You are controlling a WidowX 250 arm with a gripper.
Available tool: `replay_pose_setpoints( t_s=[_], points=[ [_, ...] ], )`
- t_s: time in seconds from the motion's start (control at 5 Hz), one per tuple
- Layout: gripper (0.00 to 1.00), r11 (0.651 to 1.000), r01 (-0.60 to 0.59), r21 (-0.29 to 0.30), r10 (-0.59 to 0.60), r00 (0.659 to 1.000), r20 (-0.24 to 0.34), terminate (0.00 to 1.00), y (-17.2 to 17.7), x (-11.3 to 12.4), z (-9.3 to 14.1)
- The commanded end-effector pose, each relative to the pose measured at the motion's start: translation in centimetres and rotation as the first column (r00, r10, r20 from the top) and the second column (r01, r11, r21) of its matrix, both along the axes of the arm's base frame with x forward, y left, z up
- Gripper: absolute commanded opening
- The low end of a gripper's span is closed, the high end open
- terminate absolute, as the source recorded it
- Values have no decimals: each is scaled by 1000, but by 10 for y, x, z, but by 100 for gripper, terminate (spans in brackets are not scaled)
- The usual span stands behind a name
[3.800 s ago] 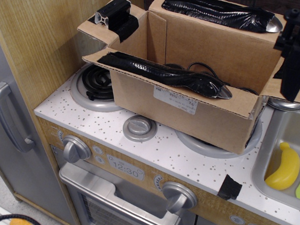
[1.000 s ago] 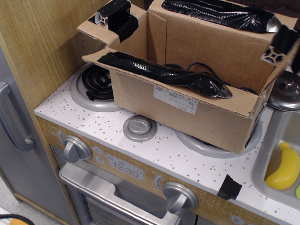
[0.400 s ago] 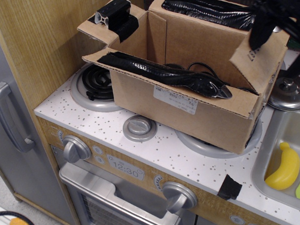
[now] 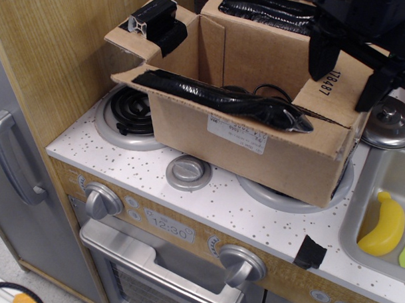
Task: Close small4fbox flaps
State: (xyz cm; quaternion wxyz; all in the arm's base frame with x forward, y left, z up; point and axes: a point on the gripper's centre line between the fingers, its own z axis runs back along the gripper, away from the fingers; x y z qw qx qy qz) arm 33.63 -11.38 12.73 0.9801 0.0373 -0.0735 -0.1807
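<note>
The small4fbox (image 4: 256, 156) is a brown cardboard box standing on the stove top, with a white label (image 4: 236, 134) on its near long side. The right flap (image 4: 333, 94), printed with a black number, is folded inward over the box's right end. My black gripper (image 4: 349, 70) is on top of this flap with its fingers spread apart, holding nothing. The near long flap (image 4: 220, 97) carries a black taped bar and sticks outward. The far long flap (image 4: 264, 10) stands up. The left flap (image 4: 148, 30), with a taped aluminium piece, sticks outward.
A coil burner (image 4: 129, 107) lies left of the box and a round grey knob (image 4: 188, 172) in front of it. At the right are a sink (image 4: 383, 185) holding a yellow banana (image 4: 385, 228) and a metal lid (image 4: 390, 122). A wooden wall (image 4: 53, 57) stands at the left.
The right flap swung up from hanging outward and folded inward over the box. My gripper moved from the right edge down and left onto that flap.
</note>
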Motion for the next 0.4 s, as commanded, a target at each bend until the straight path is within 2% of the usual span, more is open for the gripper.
replay_pose_setpoints(
  t_s=[0.0,0.2],
  points=[
    [100,996,1,-88,4,999,49,0,12,0,2],
    [100,996,-4,-95,10,998,62,100,8,-7,0]
  ],
)
